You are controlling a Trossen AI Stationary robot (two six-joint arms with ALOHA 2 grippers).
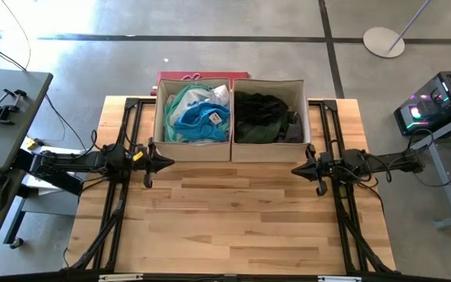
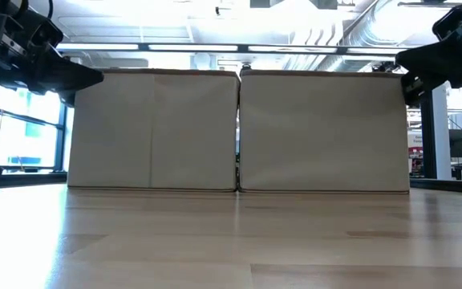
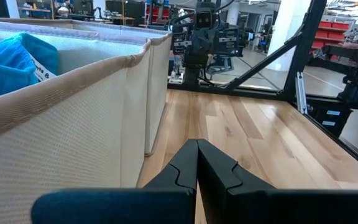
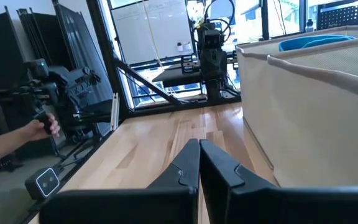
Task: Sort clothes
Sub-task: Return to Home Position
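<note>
Two beige fabric bins stand side by side at the table's far edge. The left bin (image 1: 193, 114) holds light clothes (image 1: 196, 113): white, teal and bright blue, heaped inside. The right bin (image 1: 268, 117) holds dark clothes (image 1: 263, 117): black, charcoal and dark green. My left gripper (image 1: 168, 163) hovers shut over the table's left side, level, just in front of the left bin's near wall. My right gripper (image 1: 296, 169) hovers shut at the table's right side, level, in front of the right bin. Neither holds anything.
The wooden tabletop (image 1: 233, 219) lies bare in front of the bins. A red box (image 1: 180, 77) sits behind the left bin. A person's hand (image 4: 39, 127) holds a controller beyond the table's near edge. Black arm frames run along both table sides.
</note>
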